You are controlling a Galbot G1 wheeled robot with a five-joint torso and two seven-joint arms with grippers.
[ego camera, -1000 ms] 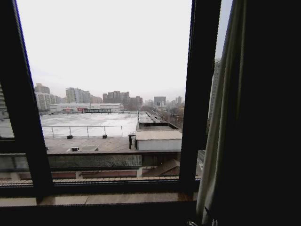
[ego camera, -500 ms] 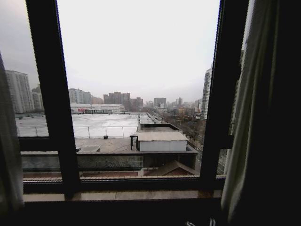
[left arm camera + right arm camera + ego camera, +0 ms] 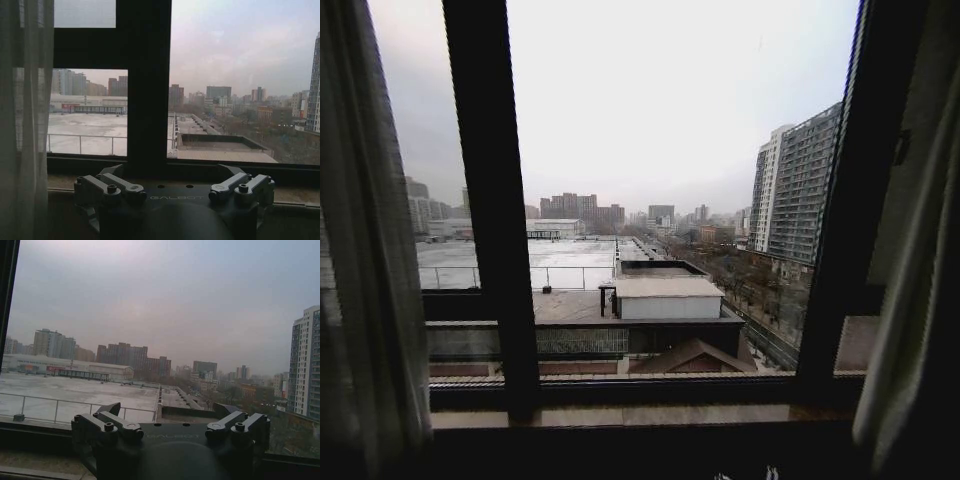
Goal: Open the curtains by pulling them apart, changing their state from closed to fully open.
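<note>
Curtains: two thin white panels. One curtain [image 3: 365, 250] hangs at the left edge of the window. The other curtain [image 3: 910, 300] hangs at the right edge. They are well apart.
Window: two dark upright bars [image 3: 495, 200] stand between the panels, with three glass panes showing the city.
Left gripper [image 3: 174, 186]: fingers spread wide, holding nothing, near the window sill [image 3: 295, 196], beside the left panel.
Right gripper [image 3: 170, 424]: fingers spread wide, holding nothing, facing bare glass.
</note>
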